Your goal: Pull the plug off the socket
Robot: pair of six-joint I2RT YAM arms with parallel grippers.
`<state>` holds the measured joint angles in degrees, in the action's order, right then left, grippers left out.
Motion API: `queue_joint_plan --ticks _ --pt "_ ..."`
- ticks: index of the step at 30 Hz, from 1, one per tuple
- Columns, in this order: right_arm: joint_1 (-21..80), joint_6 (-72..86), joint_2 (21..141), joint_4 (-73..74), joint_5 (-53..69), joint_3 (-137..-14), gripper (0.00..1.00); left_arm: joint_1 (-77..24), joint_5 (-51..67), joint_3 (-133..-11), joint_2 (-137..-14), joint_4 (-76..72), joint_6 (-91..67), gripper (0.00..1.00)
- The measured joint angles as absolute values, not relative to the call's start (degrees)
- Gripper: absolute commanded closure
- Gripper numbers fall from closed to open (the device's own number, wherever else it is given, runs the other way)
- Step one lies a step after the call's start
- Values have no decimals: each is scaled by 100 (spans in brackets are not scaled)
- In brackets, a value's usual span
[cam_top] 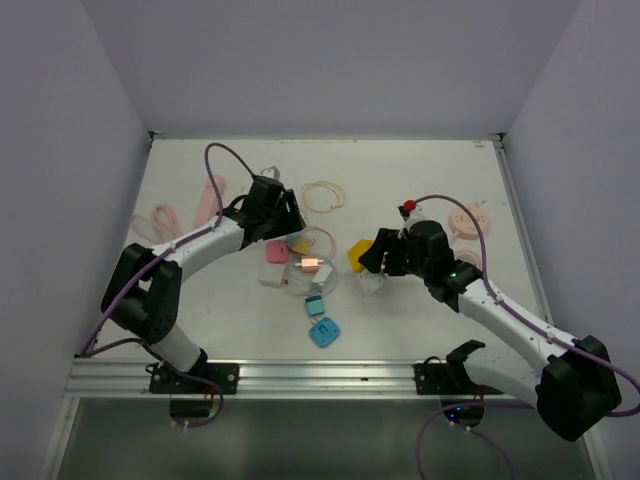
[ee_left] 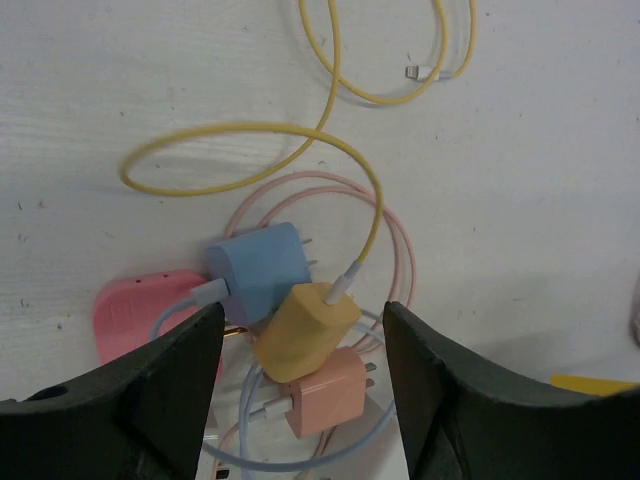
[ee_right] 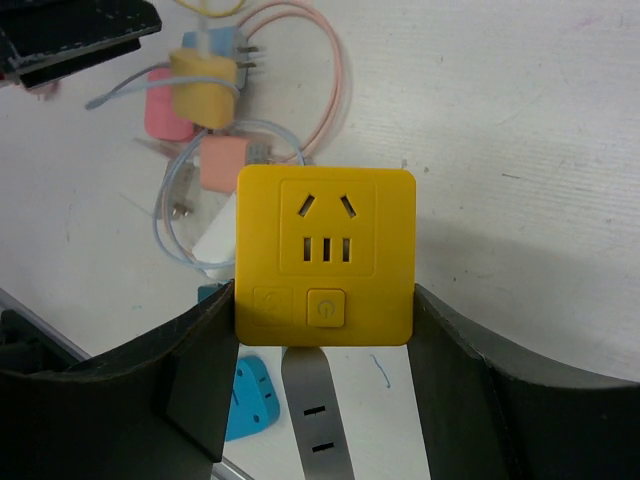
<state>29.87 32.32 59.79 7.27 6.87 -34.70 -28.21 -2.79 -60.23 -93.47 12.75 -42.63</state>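
Several chargers (ee_left: 305, 330), looped cables (ee_left: 250, 135) near yellow socket (ee_right: 325, 255)

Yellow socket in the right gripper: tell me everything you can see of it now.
The yellow socket is a square block with rounded corners, glossy plastic by its look. Its face points at the right wrist camera: two slanted slots on top, three upright slots beneath, two square buttons along the lower edge. No plug sits in this face. The right gripper clamps its lower sides between both fingers. In the top view it sits right of the charger pile.
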Motion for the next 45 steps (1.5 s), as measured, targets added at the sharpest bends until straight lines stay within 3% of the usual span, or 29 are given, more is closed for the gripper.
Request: queue_joint_plan --ticks 5,8,29,39,45 --pt "2987 3472 6163 663 416 -3575 100 -2840 -274 -5994 -9021 1251 -4025 15" --pt "2987 3653 6368 644 224 -3767 100 -2906 -325 -5977 -8770 1188 -3752 13" --pt "2958 5367 7349 1452 -185 -5741 100 -5374 -1166 -4858 -6637 -639 -591 14" --pt "2958 5918 7347 1734 -75 -5819 100 -6639 -2093 -4602 -6947 -1457 537 14" --pt "2958 6055 7303 1852 10 -5819 100 -7096 -2652 -4571 -7428 -2014 1417 20"
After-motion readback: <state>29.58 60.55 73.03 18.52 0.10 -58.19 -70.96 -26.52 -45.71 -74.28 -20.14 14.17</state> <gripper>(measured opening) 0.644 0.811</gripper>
